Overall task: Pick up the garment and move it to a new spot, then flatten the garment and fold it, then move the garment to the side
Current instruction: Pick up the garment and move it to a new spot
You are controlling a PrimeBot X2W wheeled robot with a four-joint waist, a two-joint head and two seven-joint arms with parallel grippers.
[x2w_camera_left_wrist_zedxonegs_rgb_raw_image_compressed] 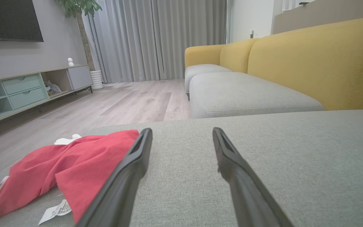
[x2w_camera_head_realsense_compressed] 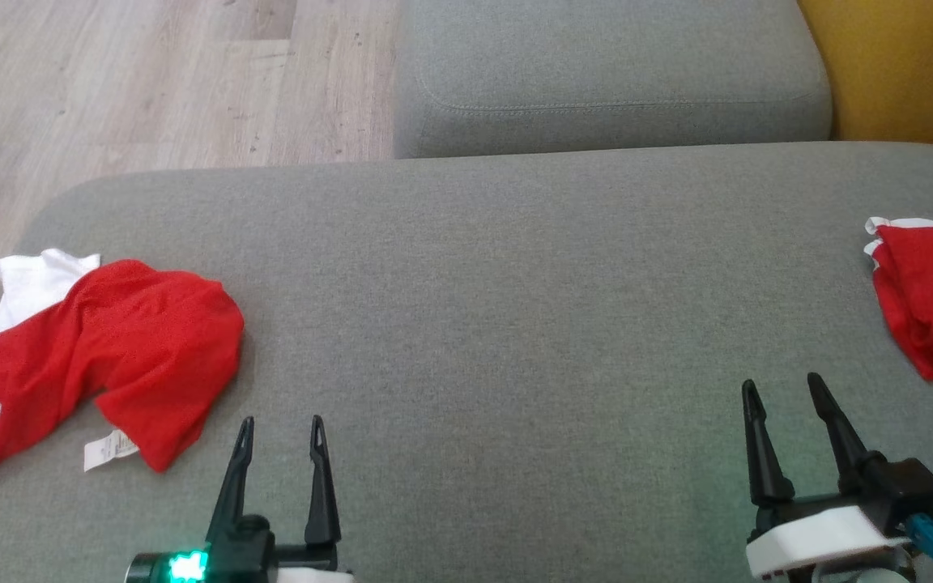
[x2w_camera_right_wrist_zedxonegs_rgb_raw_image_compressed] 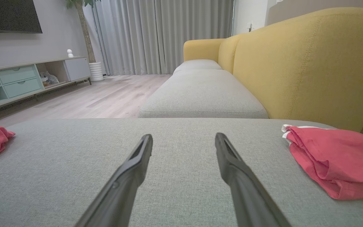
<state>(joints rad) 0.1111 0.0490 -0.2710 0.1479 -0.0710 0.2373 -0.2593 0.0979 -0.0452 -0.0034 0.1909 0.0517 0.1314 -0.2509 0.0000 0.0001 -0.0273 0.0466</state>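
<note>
The crumpled red garment [x2w_camera_head_realsense_compressed: 134, 348] lies heaped at the left end of the grey seat cushion [x2w_camera_head_realsense_compressed: 515, 267]. Its white care label [x2w_camera_head_realsense_compressed: 110, 449] is turned out toward the cushion's near edge, and its striped white trim trails at the cushion's left edge. Bunched like that it looks unhandled, so the pick-up seems not yet begun. A folded red garment [x2w_camera_head_realsense_compressed: 932, 300] sits at the cushion's right end, probably the side spot for finished pieces. The middle of the cushion, between the two, is the likely place for flattening. The left gripper [x2w_camera_head_realsense_compressed: 282, 421] hovers over the cushion's near edge just beside the heap, fingers spread wide and empty, well placed to reach in. The right gripper [x2w_camera_head_realsense_compressed: 781, 380] hangs over the near edge toward the cushion's right end, apart from the folded piece, equally spread and holding nothing.
</note>
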